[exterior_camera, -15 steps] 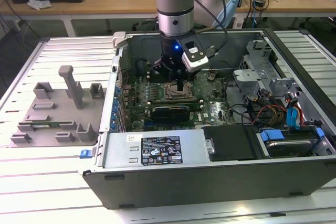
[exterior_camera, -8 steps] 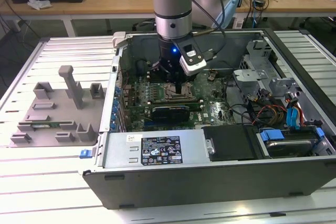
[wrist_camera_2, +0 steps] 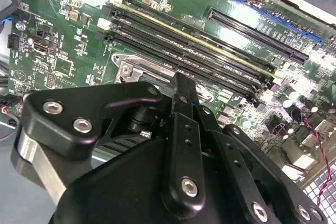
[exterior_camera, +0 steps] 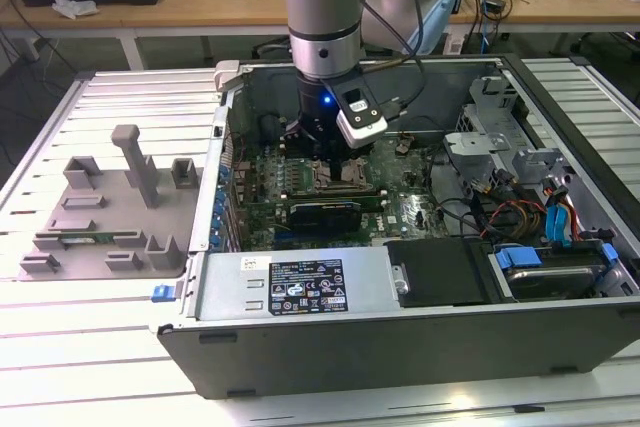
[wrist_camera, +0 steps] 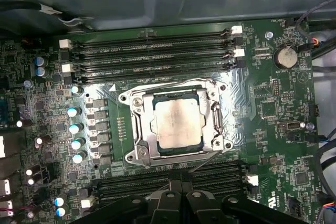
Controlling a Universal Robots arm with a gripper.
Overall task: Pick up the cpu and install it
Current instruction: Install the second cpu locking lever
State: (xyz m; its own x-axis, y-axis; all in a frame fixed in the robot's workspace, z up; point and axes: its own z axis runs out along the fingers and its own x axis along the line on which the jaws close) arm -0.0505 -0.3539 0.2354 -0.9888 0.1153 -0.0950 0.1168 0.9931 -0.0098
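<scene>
Cpu [wrist_camera: 177,124] lies flat in the metal-framed socket [wrist_camera: 137,150] on the green motherboard [wrist_camera: 273,87], its pale silver top facing up, black memory slots [wrist_camera: 152,51] running along both sides of it. End effector [wrist_camera: 181,195] hangs just above the board beside the socket with its black fingers [wrist_camera_2: 181,124] drawn close together and nothing between them (the chip sits apart from them). In the exterior view the arm [exterior_camera: 320,17] reaches straight down into the open computer case [exterior_camera: 330,347], which rests on a slatted white surface [exterior_camera: 80,347] beside a grey fixture [exterior_camera: 110,207].
</scene>
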